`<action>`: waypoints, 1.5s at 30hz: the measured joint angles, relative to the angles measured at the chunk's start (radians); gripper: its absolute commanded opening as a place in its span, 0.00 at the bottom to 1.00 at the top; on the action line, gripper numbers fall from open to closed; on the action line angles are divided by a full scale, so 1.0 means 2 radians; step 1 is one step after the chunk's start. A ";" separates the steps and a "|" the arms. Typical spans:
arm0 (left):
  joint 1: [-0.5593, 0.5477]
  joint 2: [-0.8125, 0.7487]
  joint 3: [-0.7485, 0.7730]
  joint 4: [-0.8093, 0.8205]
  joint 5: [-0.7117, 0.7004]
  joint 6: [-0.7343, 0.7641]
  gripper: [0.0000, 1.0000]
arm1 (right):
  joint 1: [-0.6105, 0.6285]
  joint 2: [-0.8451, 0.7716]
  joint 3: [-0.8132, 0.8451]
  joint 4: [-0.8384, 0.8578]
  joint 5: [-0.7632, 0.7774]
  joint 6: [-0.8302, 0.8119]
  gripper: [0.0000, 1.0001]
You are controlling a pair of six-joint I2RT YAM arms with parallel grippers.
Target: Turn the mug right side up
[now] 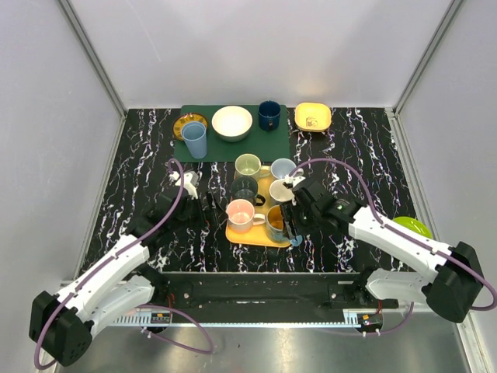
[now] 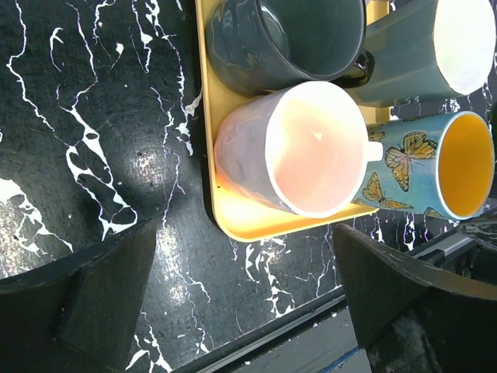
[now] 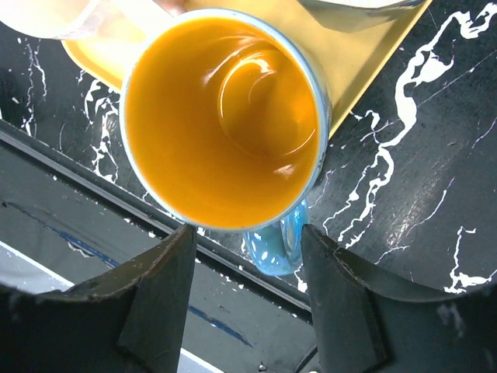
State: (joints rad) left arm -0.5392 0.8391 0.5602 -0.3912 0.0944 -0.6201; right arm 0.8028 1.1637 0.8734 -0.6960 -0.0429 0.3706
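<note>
Risks snagging the handle [image 3: 273, 242] of the upright mug [image 3: 221, 116] between spread jaws of the right gripper [image 3: 247, 233], tipping it off the tray's [image 3: 365, 70] near edge.

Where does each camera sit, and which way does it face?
Top external: above, behind the bases, looking down at the table; left arm, right arm show.
Left wrist: faces the pink mug on the yellow tray; left tool shows.
Right wrist: looks into the butterfly mug; right tool shows.
Both wrist views share the butterfly mug.
</note>
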 measured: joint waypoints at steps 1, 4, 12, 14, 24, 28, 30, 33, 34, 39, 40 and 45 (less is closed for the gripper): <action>0.000 -0.002 0.000 0.000 0.000 0.000 0.99 | 0.000 0.005 0.000 0.002 0.002 0.000 0.61; 0.000 -0.010 0.000 -0.001 0.000 -0.001 0.99 | 0.002 0.016 0.000 0.007 0.004 0.000 0.58; 0.000 -0.014 -0.002 -0.002 0.000 -0.001 0.99 | 0.010 0.052 0.009 0.019 0.010 0.000 0.43; -0.001 -0.014 -0.003 -0.004 0.000 -0.001 0.99 | 0.011 0.056 0.009 0.020 0.012 0.000 0.40; -0.001 -0.014 -0.003 -0.005 0.000 -0.001 0.99 | 0.012 0.058 0.009 0.018 0.029 0.001 0.28; -0.001 -0.020 -0.006 -0.005 0.000 -0.001 0.99 | 0.016 0.060 0.009 0.019 0.039 0.006 0.38; -0.001 -0.024 -0.009 -0.006 0.000 -0.001 0.99 | 0.019 0.062 0.010 0.019 0.047 0.011 0.38; -0.001 -0.028 -0.013 -0.006 0.000 -0.003 0.99 | 0.023 0.073 0.010 0.014 0.061 0.017 0.26; -0.001 -0.028 -0.014 -0.006 0.000 -0.003 0.99 | 0.024 0.075 0.010 0.014 0.064 0.017 0.18; -0.001 -0.032 -0.015 -0.010 0.000 -0.003 0.99 | 0.030 0.078 0.010 0.025 0.079 0.025 0.00; -0.001 -0.033 -0.015 -0.010 0.000 -0.004 0.99 | 0.030 0.078 0.010 0.025 0.080 0.027 0.00; -0.001 -0.034 -0.015 -0.010 0.000 -0.004 0.99 | 0.034 0.071 0.011 0.019 0.091 0.032 0.00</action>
State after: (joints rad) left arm -0.5404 0.7708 0.5297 -0.4107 0.0940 -0.6289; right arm 0.8711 1.3064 0.8948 -0.6590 0.1383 0.4355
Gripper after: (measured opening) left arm 0.985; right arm 0.303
